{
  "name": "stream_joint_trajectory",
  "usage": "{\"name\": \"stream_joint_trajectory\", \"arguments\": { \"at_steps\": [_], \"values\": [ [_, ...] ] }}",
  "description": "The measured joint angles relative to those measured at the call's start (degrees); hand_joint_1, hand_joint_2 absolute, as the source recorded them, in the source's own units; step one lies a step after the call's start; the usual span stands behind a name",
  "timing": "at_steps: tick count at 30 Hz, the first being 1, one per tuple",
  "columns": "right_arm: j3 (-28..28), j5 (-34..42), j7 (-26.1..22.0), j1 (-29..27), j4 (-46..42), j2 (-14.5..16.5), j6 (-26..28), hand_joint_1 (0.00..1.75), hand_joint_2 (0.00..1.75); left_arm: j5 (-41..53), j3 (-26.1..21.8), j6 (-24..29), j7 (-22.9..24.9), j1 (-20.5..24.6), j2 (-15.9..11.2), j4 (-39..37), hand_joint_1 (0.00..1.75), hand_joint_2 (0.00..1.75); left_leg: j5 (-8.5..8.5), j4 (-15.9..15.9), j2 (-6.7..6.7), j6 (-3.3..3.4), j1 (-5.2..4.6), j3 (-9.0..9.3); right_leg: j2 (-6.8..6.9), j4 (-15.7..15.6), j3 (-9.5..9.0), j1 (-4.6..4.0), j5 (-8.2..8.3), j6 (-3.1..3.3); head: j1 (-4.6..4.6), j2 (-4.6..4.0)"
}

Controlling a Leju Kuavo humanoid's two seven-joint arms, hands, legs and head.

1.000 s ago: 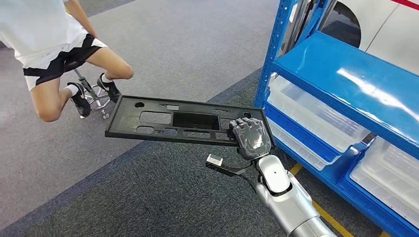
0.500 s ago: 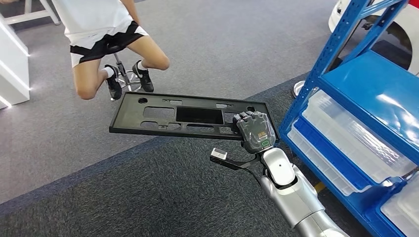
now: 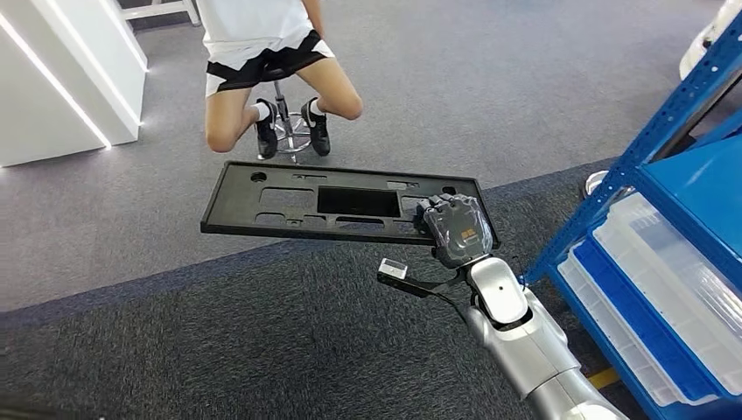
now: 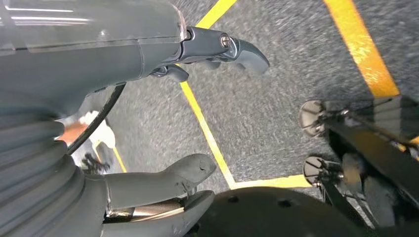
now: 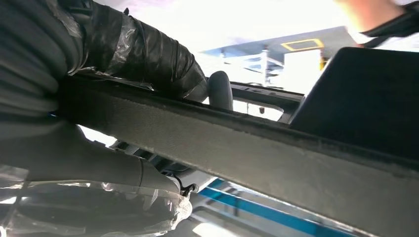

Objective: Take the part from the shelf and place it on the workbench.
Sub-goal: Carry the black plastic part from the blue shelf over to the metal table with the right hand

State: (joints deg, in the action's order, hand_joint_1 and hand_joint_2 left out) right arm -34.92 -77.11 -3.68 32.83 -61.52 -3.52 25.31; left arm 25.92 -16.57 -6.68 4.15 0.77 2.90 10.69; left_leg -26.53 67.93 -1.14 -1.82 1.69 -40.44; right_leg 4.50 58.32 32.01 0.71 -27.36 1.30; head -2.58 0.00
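Head view: my right hand (image 3: pixel 455 229) sits just right of frame centre, gripping the part (image 3: pixel 341 203) by its right end. The part is a long flat black panel with cut-outs, held roughly level in the air over the carpet (image 3: pixel 262 350), stretching left from the hand toward mid-frame. Its left end hangs free. The silver right arm (image 3: pixel 525 341) runs in from the lower right edge.

Right wrist view: the part's edge (image 5: pixel 247 143) crosses the frame as a dark band, with my taped thumb over one face and the fingers (image 5: pixel 89 163) against the other. Firm clamp on the rim, as far as I can see.

Left wrist view: my left hand (image 4: pixel 148 123) hangs over grey floor with yellow lines (image 4: pixel 207 128). Thumb (image 4: pixel 163 177) and fingers (image 4: pixel 232 49) are spread apart with nothing between them.

Surroundings in head view: blue shelf (image 3: pixel 674 184) along the right edge, clear bins (image 3: pixel 674 280) on its lower level. A person (image 3: pixel 262 52) sits on a stool (image 3: pixel 284 131) at top centre, beyond the part. A white unit (image 3: pixel 61 79) fills the upper left corner. The floor changes from lighter grey above to darker carpet below, the seam running just under the part.
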Motion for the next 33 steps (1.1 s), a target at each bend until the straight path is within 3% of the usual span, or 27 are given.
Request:
{"name": "stream_joint_trajectory", "arguments": {
  "at_steps": [2, 3, 5, 6, 8, 10, 12, 13, 14, 16, 17, 19, 21, 23, 25, 27, 28, 29, 31, 33],
  "values": [
    [0.2, 0.0, -0.1, 0.2, -0.7, -0.1, -0.5, 1.75, 1.75, 0.2, -0.1, 0.0, 0.0, 0.1, 0.2, 0.0, 0.0, 1.75, 2.25, -6.9, -2.17, 0.41, -0.45, 3.74, 1.28, 0.4, -0.13, -0.23, -0.58, -0.65, 0.04, 0.0],
    [0.4, 0.0, -0.1, 0.2, -1.0, -0.2, -0.7, 1.75, 1.75, 0.3, -0.2, 0.0, 0.0, 0.1, 0.3, 0.0, 0.0, 1.75, 2.48, -8.6, -2.72, 0.81, -0.72, 4.5, 1.87, 0.5, -0.2, -0.38, -0.8, -0.99, 0.09, 0.0],
    [0.5, 0.0, -0.2, 0.2, -1.6, -0.3, -0.8, 1.75, 1.75, 0.6, -0.3, 0.0, 0.0, 0.0, 0.4, 0.0, 0.0, 1.75, 2.38, -9.0, -1.63, 1.71, -1.06, 4.41, 3.05, 0.4, -0.47, -0.49, -1.0, -1.58, 0.18, 0.0],
    [0.5, 0.0, -0.3, 0.1, -1.9, -0.4, -0.8, 1.75, 1.75, 0.7, -0.4, 0.0, 0.0, -0.1, 0.5, 0.0, 0.0, 1.75, 2.49, -9.3, -0.99, 2.1, -1.0, 4.48, 2.92, 0.4, -0.63, -0.35, -1.23, -1.9, 0.2, 0.0],
    [0.6, 0.0, -0.4, 0.0, -2.5, -0.7, -0.8, 1.75, 1.75, 0.8, -0.6, -0.1, 0.0, -0.2, 0.6, 0.0, 0.0, 1.75, 2.82, -9.8, 0.21, 2.94, -0.77, 4.77, -0.01, 2.7, 0.14, 0.03, -3.02, -2.36, 0.21, 0.0],
    [0.7, 0.1, -0.4, -0.3, -2.8, -1.2, -0.8, 1.75, 1.75, 1.0, -0.7, -0.1, 0.0, -0.1, 0.7, 0.0, 0.0, 1.75, 2.98, -10.0, 1.46, 3.53, -0.69, 4.88, -3.59, 9.6, 3.44, 0.19, -6.68, -2.48, 0.24, 0.0],
    [0.8, 0.1, -0.4, -0.8, -2.9, -1.7, -0.8, 1.75, 1.75, 1.2, -0.7, -0.1, 0.0, 0.1, 0.8, 0.0, 0.0, 1.75, 2.98, -9.9, 3.12, 3.74, -0.8, 4.86, -4.44, 16.1, 6.99, 0.13, -8.73, -2.53, 0.26, 0.0],
    [0.9, 0.1, -0.4, -1.1, -2.9, -2.0, -0.9, 1.75, 1.75, 1.4, -0.8, 0.0, -0.1, 0.2, 0.8, 0.0, 0.0, 1.75, 2.96, -9.8, 4.07, 3.75, -0.84, 4.87, -4.54, 16.7, 7.6, 0.13, -8.05, -2.51, 0.26, 0.0],
    [1.1, 0.1, -0.4, -1.4, -3.1, -2.3, -0.9, 1.75, 1.75, 1.5, -0.8, 0.0, -0.2, 0.2, 0.9, 0.0, 0.0, 1.75, 2.92, -9.7, 5.05, 3.7, -0.85, 4.87, -4.7, 14.9, 7.06, 0.17, -6.21, -2.42, 0.26, 0.0],
    [1.6, 0.1, -0.3, -1.6, -3.7, -3.0, -0.9, 1.75, 1.75, 1.8, -0.9, 0.0, -0.4, 0.2, 1.0, 0.0, 0.0, 1.75, 2.73, -9.2, 6.79, 3.42, -0.88, 4.76, -6.74, 7.5, 4.12, 0.42, -1.83, -2.24, 0.26, 0.0],
    [1.8, 0.1, -0.3, -1.7, -4.1, -3.3, -0.9, 1.75, 1.75, 1.9, -0.9, 0.0, -0.4, 0.2, 1.0, 0.0, 0.0, 1.75, 2.63, -8.9, 7.54, 3.2, -0.93, 4.56, -7.97, 4.3, 2.87, 0.57, -0.5, -2.24, 0.25, 0.0],
    [2.2, 0.1, -0.2, -1.9, -4.7, -3.8, -1.0, 1.75, 1.75, 2.0, -1.0, 0.0, -0.4, 0.2, 1.0, 0.0, 0.0, 1.75, 2.68, -8.7, 8.81, 2.59, -0.92, 4.06, -9.22, 1.9, 2.01, 0.54, -0.08, -2.28, 0.23, 0.0],
    [2.4, 0.1, -0.3, -2.0, -5.3, -4.0, -1.2, 1.75, 1.75, 2.1, -1.1, -0.1, -0.5, -0.1, 1.1, 0.0, 0.0, 1.75, 2.84, -8.7, 9.48, 1.91, -0.72, 3.73, -7.77, 1.6, 1.84, 0.42, 0.14, -1.87, 0.24, 0.0],
    [2.6, 0.0, -0.3, -2.0, -5.7, -4.2, -1.5, 1.75, 1.75, 2.2, -1.1, -0.1, -0.4, -0.2, 1.1, 0.0, 0.0, 1.75, 1.68, -6.9, 6.58, 1.45, -0.85, 2.83, -6.28, 1.1, 1.49, 0.46, 0.43, -1.02, 0.13, 0.0],
    [2.9, 0.0, -0.3, -2.0, -6.1, -4.4, -1.5, 1.75, 1.75, 2.2, -1.1, -0.1, -0.4, -0.1, 1.2, 0.0, 0.0, 1.75, -1.62, -1.0, 2.63, 1.19, -0.97, 0.12, -4.72, 0.8, 1.27, 0.26, 0.48, -0.43, -0.01, 0.0],
    [3.0, 0.0, -0.3, -2.1, -6.2, -4.6, -1.6, 1.75, 1.75, 2.2, -1.1, -0.1, -0.4, 0.1, 1.2, 0.0, 0.0, 1.75, -4.41, 5.8, 1.55, 0.97, -0.83, -3.04, -2.95, 0.8, 1.22, -0.06, 0.35, -0.22, -0.03, 0.0],
    [3.0, 0.0, -0.3, -2.1, -6.2, -4.6, -1.6, 1.75, 1.75, 2.2, -1.2, -0.1, -0.4, 0.1, 1.2, 0.0, 0.0, 1.75, -4.43, 6.9, 1.45, 0.94, -0.8, -3.52, -2.07, 0.8, 1.19, -0.17, 0.26, -0.19, -0.03, 0.0],
    [3.0, 0.0, -0.4, -2.2, -6.2, -4.7, -1.6, 1.75, 1.75, 2.2, -1.2, -0.1, -0.4, 0.1, 1.2, 0.0, 0.0, 1.75, -3.4, 5.8, 1.32, 0.99, -0.8, -2.78, -1.24, 0.8, 1.12, -0.25, 0.15, -0.21, -0.03, 0.0],
    [3.0, 0.0, -0.5, -2.2, -6.4, -4.7, -1.6, 1.75, 1.75, 2.2, -1.2, 0.0, -0.4, 0.1, 1.2, 0.0, 0.0, 1.75, -0.06, -1.6, -0.18, 1.37, -1.0, 1.31, 0.23, 0.8, 0.84, -0.37, -0.13, -0.39, -0.03, 0.0],
    [3.1, 0.0, -0.5, -2.1, -6.7, -4.7, -1.6, 1.75, 1.75, 2.0, -1.2, 0.0, -0.4, 0.2, 1.2, 0.0, 0.0, 1.75, 1.57, -7.6, -1.83, 2.06, -1.6, 4.5, 1.5, 0.8, 0.6, -0.66, -0.43, -0.8, -0.02, 0.0]
  ]
}}
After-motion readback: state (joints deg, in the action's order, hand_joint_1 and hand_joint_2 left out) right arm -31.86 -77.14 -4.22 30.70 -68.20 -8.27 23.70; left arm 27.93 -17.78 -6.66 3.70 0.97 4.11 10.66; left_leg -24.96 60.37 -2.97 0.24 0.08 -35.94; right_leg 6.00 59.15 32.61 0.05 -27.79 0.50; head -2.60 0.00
